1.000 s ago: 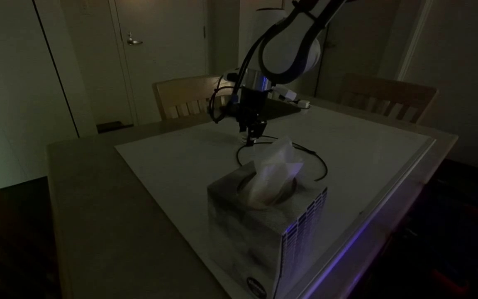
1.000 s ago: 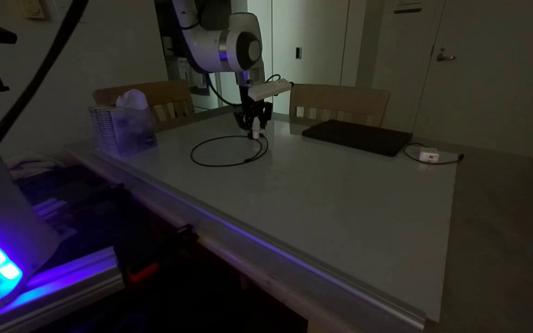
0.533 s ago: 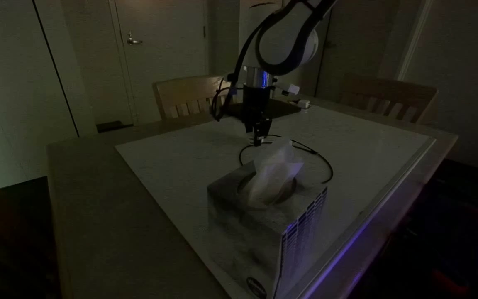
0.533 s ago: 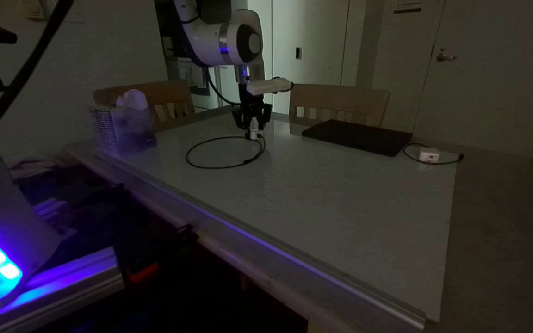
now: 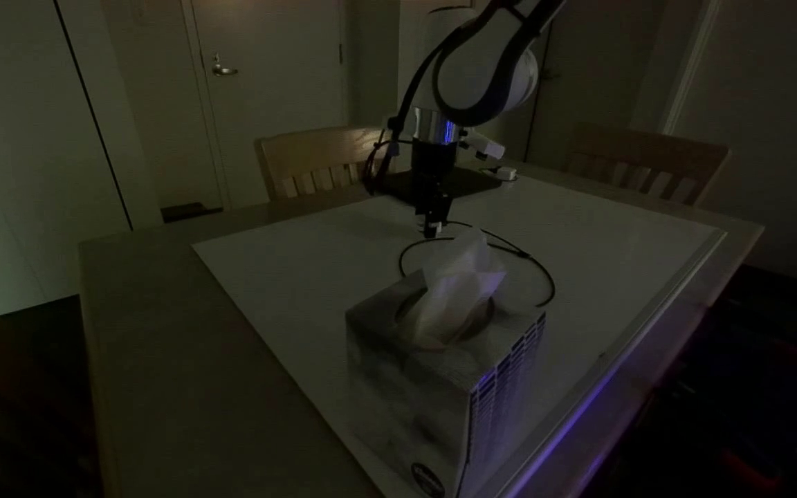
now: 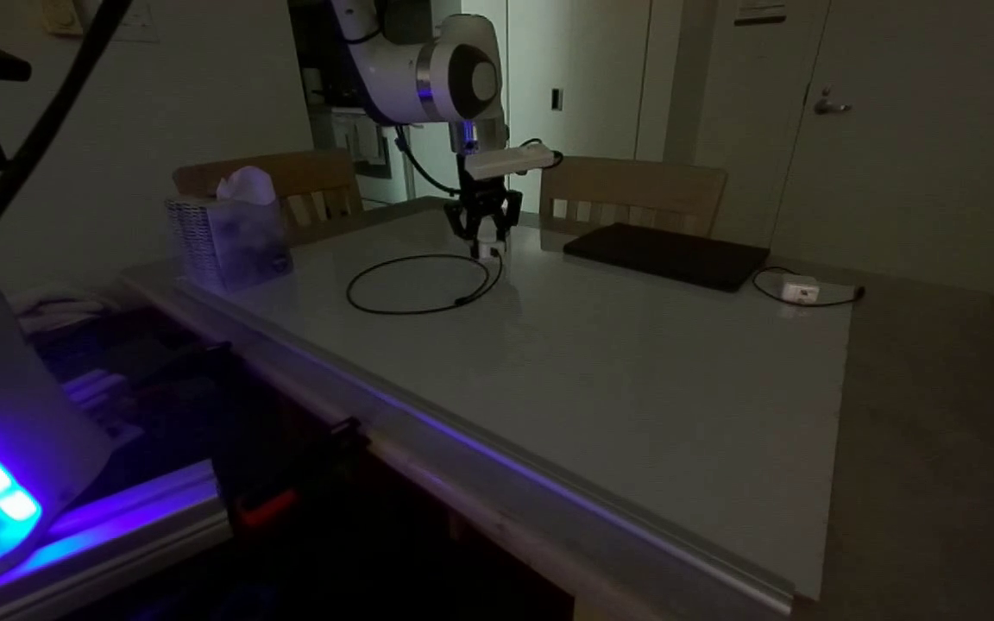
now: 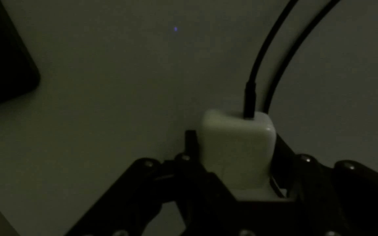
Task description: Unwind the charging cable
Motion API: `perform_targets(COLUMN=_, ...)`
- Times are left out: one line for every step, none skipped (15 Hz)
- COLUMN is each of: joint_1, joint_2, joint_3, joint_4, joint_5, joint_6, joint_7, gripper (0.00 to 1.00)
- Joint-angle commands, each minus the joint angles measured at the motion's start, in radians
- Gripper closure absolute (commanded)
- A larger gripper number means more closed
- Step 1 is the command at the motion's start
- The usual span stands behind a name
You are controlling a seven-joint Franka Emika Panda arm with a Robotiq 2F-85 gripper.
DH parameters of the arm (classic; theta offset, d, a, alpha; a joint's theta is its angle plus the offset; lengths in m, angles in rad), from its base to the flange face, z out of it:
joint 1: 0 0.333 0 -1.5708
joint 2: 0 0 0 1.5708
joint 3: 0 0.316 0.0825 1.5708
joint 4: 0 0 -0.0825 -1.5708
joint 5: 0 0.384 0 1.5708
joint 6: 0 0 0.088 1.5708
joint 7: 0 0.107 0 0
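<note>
Dimly lit, in an exterior view: counter (image 6: 937, 448) w/ white board (image 6: 652, 388); tissue box (image 6: 247, 246), left; chairs (image 6: 635, 183), rear; door (image 6: 920, 155), upper rt.; claw (image 6: 489, 244), upper ctr., gripping charger (image 6: 491, 249) w/ cable (image 6: 463, 301).

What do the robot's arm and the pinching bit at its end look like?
In this dim light the arm looks white, with smooth, rounded segments and a shiny silver band at one joint. Black cables run along it. The jaws are black and angular, dotted with small shiny spots; above them sits what looks like a pale, bar-shaped camera. No lettering can be made out.
</note>
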Motion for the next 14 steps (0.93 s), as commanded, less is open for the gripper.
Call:
perform_targets(joint_1=0.009, joint_2=-0.064, joint_3=-0.065, joint_4=-0.085, joint_5=0.003, joint_6=0.073, joint_7=0.111, gripper=0.73)
perform_targets(joint_1=0.016, joint_2=-0.073, joint_3=-0.09, joint_4=-0.1, joint_5=-0.006, joint_6=0.085, joint_7=0.16, gripper=0.73)
perform_targets(joint_1=0.023, joint_2=-0.087, joint_3=-0.118, joint_4=-0.12, joint_5=-0.012, joint_6=0.087, joint_7=0.217, gripper=0.73)
perform_targets(joint_1=0.026, joint_2=-0.097, joint_3=-0.141, joint_4=-0.138, joint_5=-0.016, joint_6=0.09, joint_7=0.27, gripper=0.73)
perform_targets(joint_1=0.021, joint_2=-0.115, joint_3=-0.156, joint_4=-0.163, joint_5=-0.013, joint_6=0.09, joint_7=0.322, gripper=0.73)
perform_targets(joint_1=0.015, joint_2=-0.129, joint_3=-0.163, joint_4=-0.187, joint_5=-0.016, joint_6=0.096, joint_7=0.355, gripper=0.73)
perform_targets(joint_1=-0.005, joint_2=-0.068, joint_3=-0.126, joint_4=-0.104, joint_5=-0.019, joint_6=0.064, joint_7=0.296, gripper=0.48)
perform_targets(joint_1=-0.007, joint_2=-0.08, joint_3=-0.136, joint_4=-0.124, joint_5=-0.02, joint_6=0.066, joint_7=0.323, gripper=0.48)
perform_targets(joint_1=-0.008, joint_2=-0.09, joint_3=-0.142, joint_4=-0.137, joint_5=-0.021, joint_6=0.068, joint_7=0.335, gripper=0.48)
perform_targets(joint_1=-0.008, joint_2=-0.098, joint_3=-0.142, joint_4=-0.146, joint_5=-0.021, joint_6=0.069, joint_7=0.343, gripper=0.48)
perform_targets(joint_1=-0.006, joint_2=-0.102, joint_3=-0.142, joint_4=-0.151, joint_5=-0.021, joint_6=0.07, joint_7=0.348, gripper=0.48)
perform_targets(joint_1=-0.005, joint_2=-0.103, joint_3=-0.142, joint_4=-0.152, joint_5=-0.021, joint_6=0.071, joint_7=0.351, gripper=0.48)
perform_targets(joint_1=-0.005, joint_2=-0.103, joint_3=-0.142, joint_4=-0.153, joint_5=-0.021, joint_6=0.071, joint_7=0.353, gripper=0.48)
perform_targets(joint_1=-0.004, joint_2=-0.103, joint_3=-0.142, joint_4=-0.153, joint_5=-0.021, joint_6=0.071, joint_7=0.353, gripper=0.48)
